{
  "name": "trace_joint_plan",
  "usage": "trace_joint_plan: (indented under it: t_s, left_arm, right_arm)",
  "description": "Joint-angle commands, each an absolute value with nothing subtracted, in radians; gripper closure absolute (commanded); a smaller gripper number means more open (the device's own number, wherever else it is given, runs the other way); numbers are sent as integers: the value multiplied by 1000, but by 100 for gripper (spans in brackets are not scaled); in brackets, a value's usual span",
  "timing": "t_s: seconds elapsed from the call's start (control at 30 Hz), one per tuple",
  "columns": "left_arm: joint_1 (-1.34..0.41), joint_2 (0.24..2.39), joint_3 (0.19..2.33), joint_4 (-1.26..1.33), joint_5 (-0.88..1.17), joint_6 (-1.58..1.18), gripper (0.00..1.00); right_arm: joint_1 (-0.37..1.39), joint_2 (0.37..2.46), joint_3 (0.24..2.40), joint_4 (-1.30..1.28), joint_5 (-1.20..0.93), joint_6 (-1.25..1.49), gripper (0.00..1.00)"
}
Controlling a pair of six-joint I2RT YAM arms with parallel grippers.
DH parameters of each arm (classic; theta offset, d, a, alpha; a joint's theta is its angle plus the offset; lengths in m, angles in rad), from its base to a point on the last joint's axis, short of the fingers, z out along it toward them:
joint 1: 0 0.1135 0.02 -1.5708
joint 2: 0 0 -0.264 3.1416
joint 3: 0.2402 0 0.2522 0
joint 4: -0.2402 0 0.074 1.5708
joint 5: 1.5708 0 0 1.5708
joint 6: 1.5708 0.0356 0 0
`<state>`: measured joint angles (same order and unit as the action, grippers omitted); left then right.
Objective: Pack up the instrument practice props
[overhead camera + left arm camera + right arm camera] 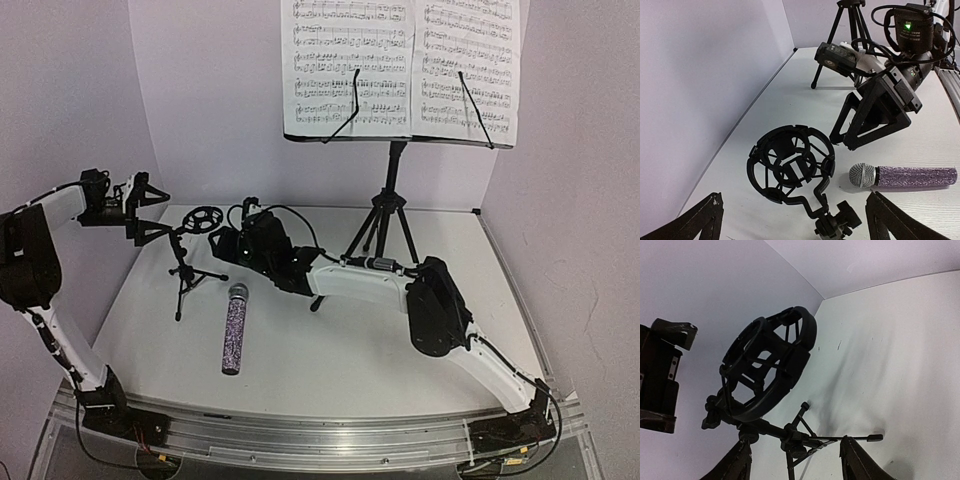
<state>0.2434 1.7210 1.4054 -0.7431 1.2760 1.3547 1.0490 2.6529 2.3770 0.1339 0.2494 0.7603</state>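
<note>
Sheet music (400,60): printed notation, words unreadable. Left pincer (152,212) wide open, right pincer (795,450) part open, both empty, flanking mic stand (184,265).

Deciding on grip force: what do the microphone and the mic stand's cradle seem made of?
The microphone: body coated in purple glitter or rhinestones, sparkly and rough; head is silver woven mesh, probably metal. The mic stand's cradle: matte black ring with thin struts, likely plastic, possibly painted metal.

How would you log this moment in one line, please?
left gripper: open, near mic stand | right gripper: open, near it | microphone: lying on table
</note>
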Motion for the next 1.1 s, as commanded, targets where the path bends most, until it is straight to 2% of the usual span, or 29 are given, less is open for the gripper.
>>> trace_joint_plan:
  t_s: [0.0,0.23,0.37,0.47,0.57,0.67,0.8,0.93,1.07]
  left_arm:
    - [249,1633,1374,-849,1322,1433,0]
    - [248,1545,1384,-1120,1378,1456,8]
    - [247,1460,1317,-1268,1361,1385,17]
    - [241,1346,1213,-1141,1272,1142,19]
    - [151,1120,1040,-774,998,767,19]
    - [45,942,952,-724,894,671,15]
    - [-18,914,923,-800,811,515,18]
    - [-85,895,916,-751,689,446,20]
    - [-294,952,937,-728,474,404,22]
  right_arm:
    - [1057,2522,2334,158,191,724,40]
    - [1082,2312,2075,81,192,687,38]
    - [1106,2180,1968,-148,250,668,38]
    - [1120,2095,1847,-273,278,708,37]
    - [1133,2037,1744,-332,289,756,36]
    - [1141,2030,1690,-380,271,786,36]
    - [1148,2024,1664,-406,225,819,36]
    - [1159,1991,1656,-458,229,782,36]
    - [1161,1941,1595,-502,204,737,35]
